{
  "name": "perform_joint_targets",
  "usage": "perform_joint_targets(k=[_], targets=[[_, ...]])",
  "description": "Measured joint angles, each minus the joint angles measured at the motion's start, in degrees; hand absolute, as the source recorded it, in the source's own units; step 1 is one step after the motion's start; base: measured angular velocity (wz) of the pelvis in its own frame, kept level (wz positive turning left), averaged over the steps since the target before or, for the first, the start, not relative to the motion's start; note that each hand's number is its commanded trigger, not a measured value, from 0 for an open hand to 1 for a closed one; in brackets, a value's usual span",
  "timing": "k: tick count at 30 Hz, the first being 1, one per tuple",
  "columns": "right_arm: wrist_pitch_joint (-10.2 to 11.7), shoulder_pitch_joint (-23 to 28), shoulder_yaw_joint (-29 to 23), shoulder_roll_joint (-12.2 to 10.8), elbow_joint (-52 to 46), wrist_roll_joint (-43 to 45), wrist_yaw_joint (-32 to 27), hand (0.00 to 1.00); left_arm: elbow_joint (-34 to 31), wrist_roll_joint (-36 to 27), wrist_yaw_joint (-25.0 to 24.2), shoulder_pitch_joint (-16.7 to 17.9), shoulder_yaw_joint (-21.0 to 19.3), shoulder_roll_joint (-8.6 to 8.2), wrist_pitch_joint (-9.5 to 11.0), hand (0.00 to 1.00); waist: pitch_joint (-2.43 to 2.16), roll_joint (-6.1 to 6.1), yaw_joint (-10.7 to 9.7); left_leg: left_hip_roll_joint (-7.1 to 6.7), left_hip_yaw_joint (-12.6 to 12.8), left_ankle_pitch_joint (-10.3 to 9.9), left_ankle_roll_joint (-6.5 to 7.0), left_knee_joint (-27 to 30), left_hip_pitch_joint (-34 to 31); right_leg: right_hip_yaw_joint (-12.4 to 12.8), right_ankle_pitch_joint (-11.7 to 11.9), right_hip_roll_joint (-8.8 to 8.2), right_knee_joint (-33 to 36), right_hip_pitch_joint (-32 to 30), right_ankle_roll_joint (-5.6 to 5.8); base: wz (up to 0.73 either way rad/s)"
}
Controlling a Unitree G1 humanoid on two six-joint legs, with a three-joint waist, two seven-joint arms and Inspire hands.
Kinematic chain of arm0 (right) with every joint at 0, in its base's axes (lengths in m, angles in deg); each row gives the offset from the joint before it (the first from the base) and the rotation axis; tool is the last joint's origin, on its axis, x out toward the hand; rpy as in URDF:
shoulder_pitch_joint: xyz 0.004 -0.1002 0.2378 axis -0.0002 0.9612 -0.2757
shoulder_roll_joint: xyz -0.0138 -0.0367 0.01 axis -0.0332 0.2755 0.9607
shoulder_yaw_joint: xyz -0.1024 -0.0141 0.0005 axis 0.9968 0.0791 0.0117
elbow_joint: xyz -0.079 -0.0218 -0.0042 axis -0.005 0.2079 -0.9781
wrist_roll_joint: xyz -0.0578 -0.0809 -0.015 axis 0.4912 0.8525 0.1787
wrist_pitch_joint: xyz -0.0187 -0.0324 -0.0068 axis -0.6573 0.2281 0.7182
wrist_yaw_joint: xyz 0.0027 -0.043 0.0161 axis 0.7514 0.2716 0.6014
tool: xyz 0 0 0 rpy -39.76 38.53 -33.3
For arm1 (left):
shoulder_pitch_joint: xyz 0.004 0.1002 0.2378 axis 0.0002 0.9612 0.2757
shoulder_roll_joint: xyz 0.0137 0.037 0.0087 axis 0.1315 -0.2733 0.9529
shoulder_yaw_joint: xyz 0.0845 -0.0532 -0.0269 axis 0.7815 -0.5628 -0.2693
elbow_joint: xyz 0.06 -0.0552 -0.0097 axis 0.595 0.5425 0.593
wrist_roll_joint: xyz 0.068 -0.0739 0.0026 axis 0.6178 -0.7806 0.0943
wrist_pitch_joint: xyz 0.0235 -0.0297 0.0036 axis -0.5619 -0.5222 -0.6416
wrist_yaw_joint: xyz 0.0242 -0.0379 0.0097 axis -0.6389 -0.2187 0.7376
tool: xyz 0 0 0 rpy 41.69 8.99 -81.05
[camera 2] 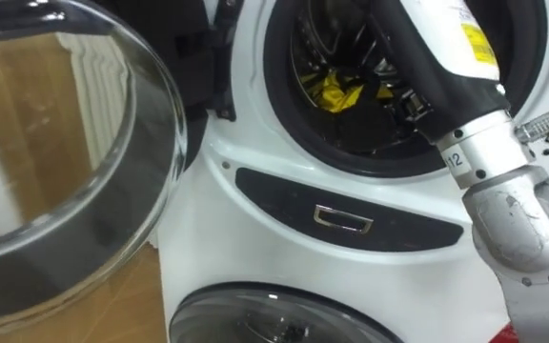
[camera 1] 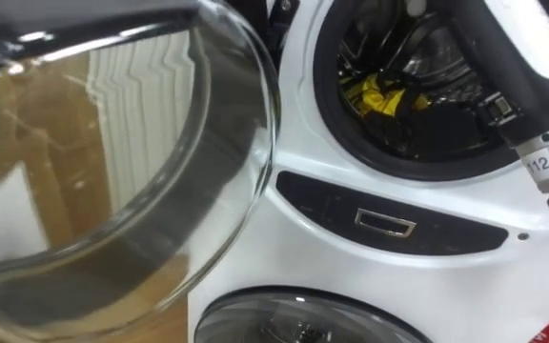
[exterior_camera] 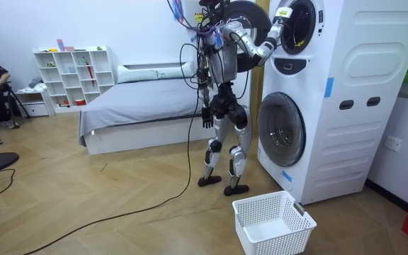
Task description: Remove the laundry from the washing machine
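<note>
Yellow cloth (camera 1: 374,96), perhaps crumpled, in drum (camera 1: 365,43)

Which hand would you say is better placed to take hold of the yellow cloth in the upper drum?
Right. The right hand is inside the upper drum, close beside the yellow cloth, while the left hand hangs at the robot's side, away from the machine.

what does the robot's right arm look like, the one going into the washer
The right arm has a black, tube-shaped forearm casing with a yellow label, then a rounded silver-grey elbow joint with a small number marking. In the room view the left hand looks dark.
</note>
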Motion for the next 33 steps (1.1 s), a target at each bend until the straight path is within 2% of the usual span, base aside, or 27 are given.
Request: perform_joint_targets(k=[5, 6, 7, 8, 9, 11, 13, 15, 20, 25, 33], targets=[[-0.2, 0.1, 0.6, 0.0, 3.1, 0.9, 1.0, 0.0, -1.9, 0.0, 0.0, 0.3, 0.2, 0.11, -1.3, 0.0, 0.0, 0.37, 0.4, -0.14, -0.3, 0.1, 0.14, 0.5, 0.0, 0.0, 0.2, -0.12, -0.1, 0.4, 0.3, 0.04], [-1.7, 0.5, 1.6, 0.0, 6.5, 1.7, 2.9, 0.0, -2.2, 0.0, 0.0, 0.3, 0.4, 0.27, -1.3, 0.0, 0.02, 0.33, 0.5, -0.19, -0.4, 0.1, 0.15, 0.6, 0.0, 0.0, 0.2, -0.13, -0.1, 0.4, 0.48, 0.03], [-4.5, 0.9, 3.3, 0.1, 10.4, 3.0, 5.3, 0.0, -2.4, 0.1, 0.0, 0.3, 0.7, 0.42, -1.5, 0.0, 0.05, 0.28, 0.6, -0.24, -0.4, 0.1, 0.18, 0.6, -0.1, 0.1, 0.2, -0.18, -0.1, 0.3, 0.54, 0.0], [-6.0, 1.0, 4.4, 0.1, 12.6, 3.8, 6.6, 0.0, -2.6, 0.1, 0.0, 0.3, 0.8, 0.47, -1.6, 0.0, 0.06, 0.25, 0.6, -0.28, -0.4, 0.2, 0.22, 0.6, -0.3, 0.1, 0.2, -0.2, -0.1, 0.1, 0.55, 0.0], [-8.6, 1.3, 5.1, -0.1, 16.0, 3.6, 9.3, 0.0, -3.1, 0.1, -0.1, 0.4, 0.8, 0.48, -2.0, 0.0, 0.15, 0.31, 0.6, -0.34, -0.4, 0.2, 0.24, 0.6, -0.7, 0.1, 0.2, -0.23, 0.0, -0.4, 0.57, 0.0], [-8.0, 1.0, 5.2, 0.8, 14.4, 5.4, 11.4, 0.0, -3.6, 1.2, -0.5, 0.5, 0.7, 0.59, -2.5, 0.0, 0.15, 0.53, 0.7, -0.35, -0.5, 0.2, 0.27, 0.6, -1.6, 0.0, 0.2, -0.25, 0.0, -1.3, 0.61, 0.03], [-8.0, 0.8, 5.1, 0.9, 15.1, 5.3, 13.5, 0.0, -5.2, 2.3, -1.3, 0.8, 0.5, 0.99, -2.9, 0.0, -0.17, 0.04, 0.3, -0.2, -1.0, 0.5, -0.19, 0.6, -1.8, -0.5, -0.1, -0.2, -0.1, -1.3, 0.87, 0.09], [-8.2, 0.8, 5.1, 0.9, 15.6, 5.4, 14.8, 0.0, -5.6, 2.4, -1.8, 0.5, 0.4, 1.29, -2.8, 0.0, -0.3, -0.45, 0.3, -0.09, -1.0, 0.5, -0.2, 0.6, -1.4, -0.6, -0.3, -0.09, -0.1, -0.8, 0.86, 0.0], [-9.1, 0.8, 4.7, 0.9, 16.5, 5.7, 16.6, 0.0, -6.2, 2.4, -2.0, 0.3, 0.7, 1.42, -2.8, 0.0, -0.28, -0.74, 0.5, -0.2, -0.9, 0.2, 0.2, 0.6, -0.6, -1.0, 0.1, -0.17, -0.8, 0.4, 0.37, 0.01], [-10.0, 0.8, 4.5, 0.9, 16.5, 6.2, 17.7, 0.0, -6.2, 2.4, -2.0, 0.8, 0.7, 1.55, -3.4, 0.0, -0.27, -0.8, 0.6, -0.2, -0.9, 0.2, 0.25, 0.4, -0.3, -1.5, 0.3, -0.27, -1.0, 0.8, 0.35, 0.0], [-10.2, 0.8, 4.5, 0.9, 16.6, 6.7, 17.9, 0.0, -6.3, 2.4, -1.9, 0.3, 0.8, 1.55, -3.4, 0.0, -0.23, -0.91, 1.1, -0.17, -0.9, 0.2, 0.24, 0.4, -0.3, -1.4, 0.3, -0.26, -1.0, 0.8, 0.34, 0.0]])
